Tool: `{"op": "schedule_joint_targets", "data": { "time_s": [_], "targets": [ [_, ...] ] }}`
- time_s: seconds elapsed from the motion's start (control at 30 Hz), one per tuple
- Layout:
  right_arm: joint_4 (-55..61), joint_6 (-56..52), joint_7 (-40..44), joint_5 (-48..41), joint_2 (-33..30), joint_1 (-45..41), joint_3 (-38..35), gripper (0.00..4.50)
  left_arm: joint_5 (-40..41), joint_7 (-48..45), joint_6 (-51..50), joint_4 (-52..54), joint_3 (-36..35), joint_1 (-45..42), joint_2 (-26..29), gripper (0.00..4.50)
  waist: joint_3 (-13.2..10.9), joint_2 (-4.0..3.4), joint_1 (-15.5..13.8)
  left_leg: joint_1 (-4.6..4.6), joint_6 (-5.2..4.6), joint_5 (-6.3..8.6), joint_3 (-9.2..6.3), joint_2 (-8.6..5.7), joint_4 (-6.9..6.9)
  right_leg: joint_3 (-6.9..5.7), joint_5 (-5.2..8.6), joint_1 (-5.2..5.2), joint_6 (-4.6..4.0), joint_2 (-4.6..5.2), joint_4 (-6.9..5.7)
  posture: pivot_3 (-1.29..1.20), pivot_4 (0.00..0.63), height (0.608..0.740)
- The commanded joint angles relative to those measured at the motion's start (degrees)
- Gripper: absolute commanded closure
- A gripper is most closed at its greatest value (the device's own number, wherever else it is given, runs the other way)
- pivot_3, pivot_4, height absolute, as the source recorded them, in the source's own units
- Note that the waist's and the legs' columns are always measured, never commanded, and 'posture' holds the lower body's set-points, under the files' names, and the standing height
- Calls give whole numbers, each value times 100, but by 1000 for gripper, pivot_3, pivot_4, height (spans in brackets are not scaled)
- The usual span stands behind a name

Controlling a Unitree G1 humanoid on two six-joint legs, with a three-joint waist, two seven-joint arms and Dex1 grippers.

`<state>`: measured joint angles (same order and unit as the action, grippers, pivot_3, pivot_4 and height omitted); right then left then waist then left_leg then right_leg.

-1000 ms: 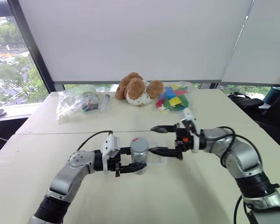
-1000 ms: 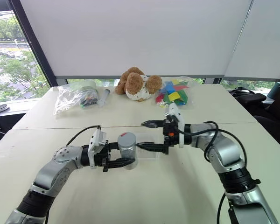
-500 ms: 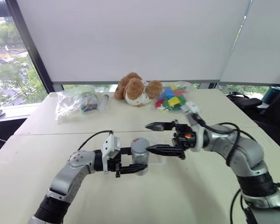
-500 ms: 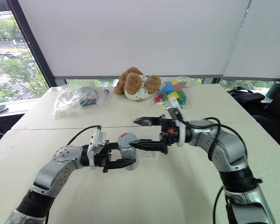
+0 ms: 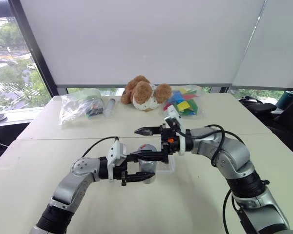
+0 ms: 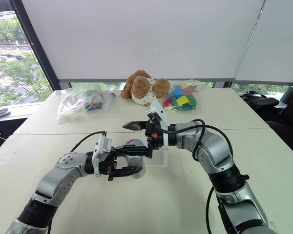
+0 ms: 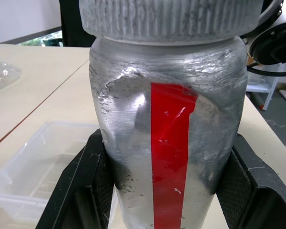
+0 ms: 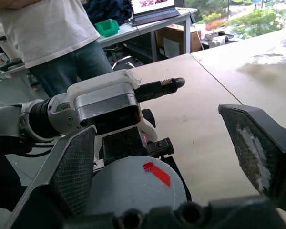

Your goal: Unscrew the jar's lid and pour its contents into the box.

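The silver-grey jar [image 7: 133, 143] with a red stripe stands upright, and my left gripper [image 5: 142, 167] is shut on its body, one black finger [image 7: 81, 191] on each side. Its ribbed lid [image 7: 171, 19] sits on the jar, with a red mark on top [image 8: 155, 172]. My right gripper [image 5: 135, 144] is open and reaches in from the right. Its two pads [image 8: 71, 167] stand wide on either side of the lid, apart from it. The clear box [image 5: 169, 165] lies on the table just right of the jar. The contents are hidden inside the jar.
A teddy bear [image 5: 142, 92], a bag of coloured pieces [image 5: 183, 103] and a clear bag [image 5: 80, 106] lie along the table's far edge. A person [image 8: 52, 28] in a white shirt stands beyond the table in the right wrist view.
My right gripper has moved left, still open, from beside the jar to where its fingers straddle the lid. The left gripper and the jar have kept still.
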<state>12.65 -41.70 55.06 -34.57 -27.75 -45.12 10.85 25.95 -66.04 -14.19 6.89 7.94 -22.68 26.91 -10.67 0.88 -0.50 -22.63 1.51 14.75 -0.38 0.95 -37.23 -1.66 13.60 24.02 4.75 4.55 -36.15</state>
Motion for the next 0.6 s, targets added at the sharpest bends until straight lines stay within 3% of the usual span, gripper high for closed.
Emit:
{"op": "schedule_joint_targets", "data": {
  "time_s": [0.03,0.2,0.6],
  "targets": [
    [117,-36,166,16,-165,26,-26,32,61,-2,124,184,-82,-21,3,2280,0,0,1,0,0,0,0,0,0,0,0,0,0,0,0,0,150,740],
    [636,-678,241,-450,-373,127,-94,32,32,2,155,137,-115,-15,5,2280,0,0,-3,0,0,0,-2,0,1,-1,0,0,0,0,0,0,150,740],
    [386,-364,-41,-124,-153,119,-137,32,31,-27,136,151,-78,-16,-19,2280,0,0,15,0,0,0,0,0,1,0,0,1,0,0,0,0,150,740]
  ]
}}
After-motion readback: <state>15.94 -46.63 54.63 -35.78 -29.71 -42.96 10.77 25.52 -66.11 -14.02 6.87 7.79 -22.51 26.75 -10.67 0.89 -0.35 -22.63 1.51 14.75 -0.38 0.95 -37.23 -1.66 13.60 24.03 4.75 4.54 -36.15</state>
